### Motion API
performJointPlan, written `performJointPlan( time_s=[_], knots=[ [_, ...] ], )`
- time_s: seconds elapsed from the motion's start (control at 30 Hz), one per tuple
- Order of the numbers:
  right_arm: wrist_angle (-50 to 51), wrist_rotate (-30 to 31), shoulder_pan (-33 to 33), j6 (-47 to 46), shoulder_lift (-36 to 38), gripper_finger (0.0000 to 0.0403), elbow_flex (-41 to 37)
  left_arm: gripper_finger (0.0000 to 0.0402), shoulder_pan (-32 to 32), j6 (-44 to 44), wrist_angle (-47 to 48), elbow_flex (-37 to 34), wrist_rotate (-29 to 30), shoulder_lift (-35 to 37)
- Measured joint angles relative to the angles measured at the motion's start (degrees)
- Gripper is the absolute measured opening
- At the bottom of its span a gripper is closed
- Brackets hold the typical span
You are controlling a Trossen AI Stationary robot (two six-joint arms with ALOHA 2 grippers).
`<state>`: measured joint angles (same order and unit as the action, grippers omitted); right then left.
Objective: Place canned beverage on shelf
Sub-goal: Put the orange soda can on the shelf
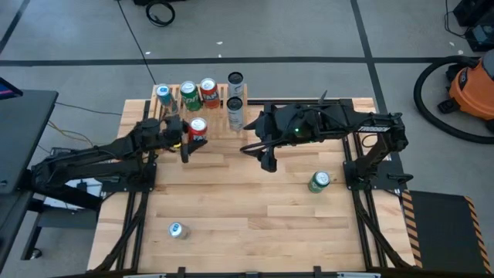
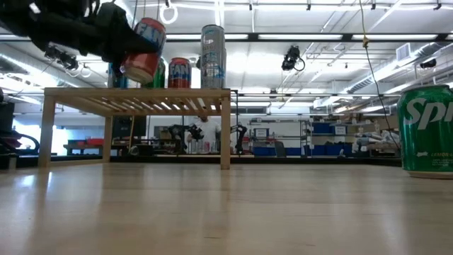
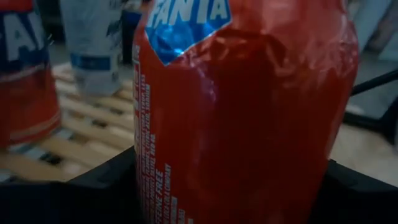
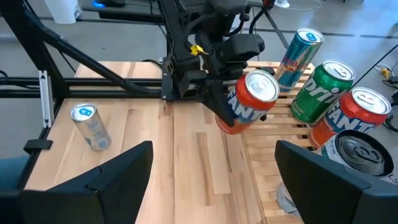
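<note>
Currently:
left gripper (image 1: 187, 141): clamped on red Fanta can (image 1: 197, 129), tilted, held in the air at shelf's (image 1: 255, 103) front edge
shelf: blue can, green Sprite can, second Fanta, two tall silver cans on it
right gripper (image 1: 267, 157): fingers apart, empty, over mid-table
green can (image 1: 319, 181): upright on table, right side

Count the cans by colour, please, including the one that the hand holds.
Red cans: 2
Green cans: 2
Blue can: 1
Silver cans: 3
Total: 8
</note>
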<state>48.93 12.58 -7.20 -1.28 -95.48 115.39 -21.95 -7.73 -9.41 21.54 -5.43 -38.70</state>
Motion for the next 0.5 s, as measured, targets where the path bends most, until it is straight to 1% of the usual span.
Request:
performJointPlan(
  time_s=[0.13, 0.27, 0.4, 0.5],
  knots=[
    [0.0, 0.0, 0.1, 0.0, 0.0, 0.0348, 0.0, 0.0302, -0.8, 1.0, -9.9, -2.9, -5.4, 0.1],
    [0.0, 0.0, 0.1, 0.0, 0.0, 0.0348, 0.0, 0.0302, -2.3, 2.7, -14.9, -4.2, -5.6, -1.5],
    [0.0, 0.0, 0.1, 0.0, 0.0, 0.0348, 0.0, 0.0302, -4.3, 3.5, -19.7, -4.2, -10.1, -5.1],
    [0.1, 0.0, 0.1, 0.0, 0.0, 0.0348, 0.0, 0.0302, -5.9, 3.5, -22.8, -4.2, -10.0, -8.4]
  ],
)
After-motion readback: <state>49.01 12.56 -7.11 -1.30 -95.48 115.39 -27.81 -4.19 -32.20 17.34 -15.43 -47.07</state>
